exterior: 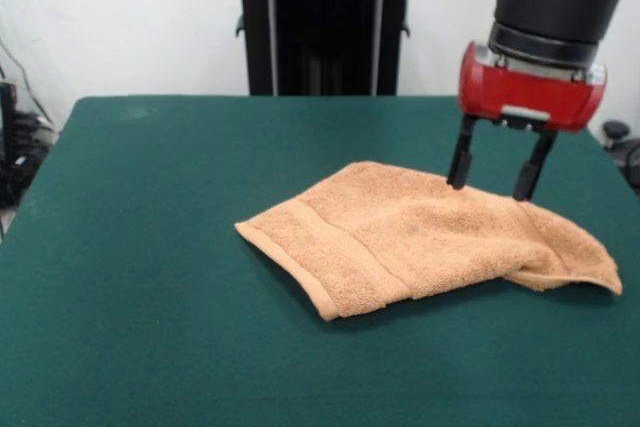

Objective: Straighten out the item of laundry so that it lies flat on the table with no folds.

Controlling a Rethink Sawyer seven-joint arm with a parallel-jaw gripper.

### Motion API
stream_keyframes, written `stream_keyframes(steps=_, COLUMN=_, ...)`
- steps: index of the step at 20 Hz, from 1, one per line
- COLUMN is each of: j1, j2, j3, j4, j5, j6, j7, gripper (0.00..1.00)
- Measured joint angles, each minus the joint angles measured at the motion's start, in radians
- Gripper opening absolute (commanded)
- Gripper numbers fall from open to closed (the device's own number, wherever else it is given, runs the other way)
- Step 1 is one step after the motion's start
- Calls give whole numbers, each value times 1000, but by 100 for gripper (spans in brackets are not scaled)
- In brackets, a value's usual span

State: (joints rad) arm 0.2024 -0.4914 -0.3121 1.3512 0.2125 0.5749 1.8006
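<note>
The orange-tan terry towel (420, 242) lies on the dark green table (150, 277), right of centre. It is folded over on itself, with a woven border band along its left edge and a doubled-over lump at its right end. No white tag shows. My gripper (495, 187) hangs from the red and black arm at the upper right. Its two black fingers are spread apart, and their tips hang well above the towel's far edge. Nothing is between them.
The robot's black pedestal (325, 22) stands behind the table's far edge. Cables and dark gear (15, 147) sit off the table's left side. A dark object (620, 137) lies off the right side.
</note>
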Motion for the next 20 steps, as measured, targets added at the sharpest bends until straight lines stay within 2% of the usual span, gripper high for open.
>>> stream_keyframes(steps=9, j1=-26, j2=-6, j3=4, j4=0, j5=-42, j6=0, j7=0, gripper=100)
stream_keyframes(steps=20, j1=-119, j2=-2, j3=42, j4=0, j5=-110, j6=0, j7=0, gripper=100)
